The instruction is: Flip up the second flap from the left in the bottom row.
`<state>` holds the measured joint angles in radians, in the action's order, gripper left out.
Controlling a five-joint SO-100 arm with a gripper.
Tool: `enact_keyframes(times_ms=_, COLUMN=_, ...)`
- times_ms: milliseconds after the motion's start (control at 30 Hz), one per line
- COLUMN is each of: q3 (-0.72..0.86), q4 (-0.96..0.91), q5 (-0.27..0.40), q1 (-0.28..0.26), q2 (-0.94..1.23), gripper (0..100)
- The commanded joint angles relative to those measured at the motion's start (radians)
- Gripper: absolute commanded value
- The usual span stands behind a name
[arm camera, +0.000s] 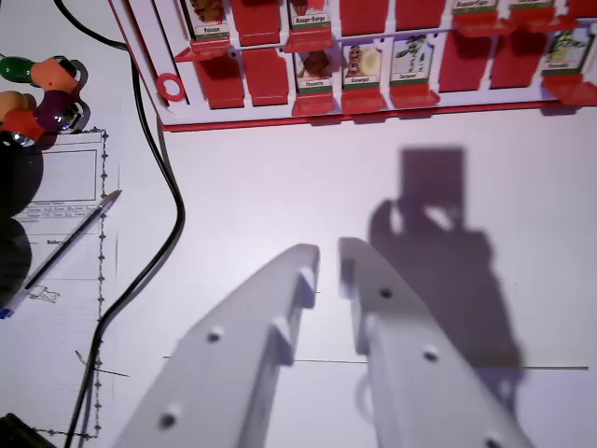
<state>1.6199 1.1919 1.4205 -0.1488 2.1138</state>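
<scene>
White plastic fingers (280, 317) of the tool (328, 261) fill the lower middle of the wrist view, with only a narrow gap left between their tips and nothing held in it. The tool is seen hovering over bare white desk (280, 187), and its dark shadow (448, 261) is cast just ahead and toward the wrist view's right.

Well ahead of the tool, along the top edge, a red game board (373, 117) is stood upright on the desk. Its bottom row of flaps is visible: the first slot from the left (216, 79) shows red with no picture, and the second flap from the left (266, 75), the task's thing, is also shown as a plain red panel lying down. Beyond it, toward the wrist view's right, three flaps with picture cards (362, 65) are stood up, followed by more red ones.

To the tool's far side at the wrist view's left, a black cable (173, 224) is draped across the desk. Beside it a printed sheet (65, 280) is laid, with a pen (65, 247) resting on it. Colourful toys (42, 93) are gathered at the upper left edge.
</scene>
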Motion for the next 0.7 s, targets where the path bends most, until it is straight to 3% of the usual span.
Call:
enact_keyframes(times_ms=0, q3=0.048, q4=-0.035, q5=0.031, q1=0.037, q2=0.176, gripper=2)
enact_keyframes(times_ms=667, q3=0.077, q4=0.104, q5=0.017, q1=0.055, q2=0.360, gripper=2)
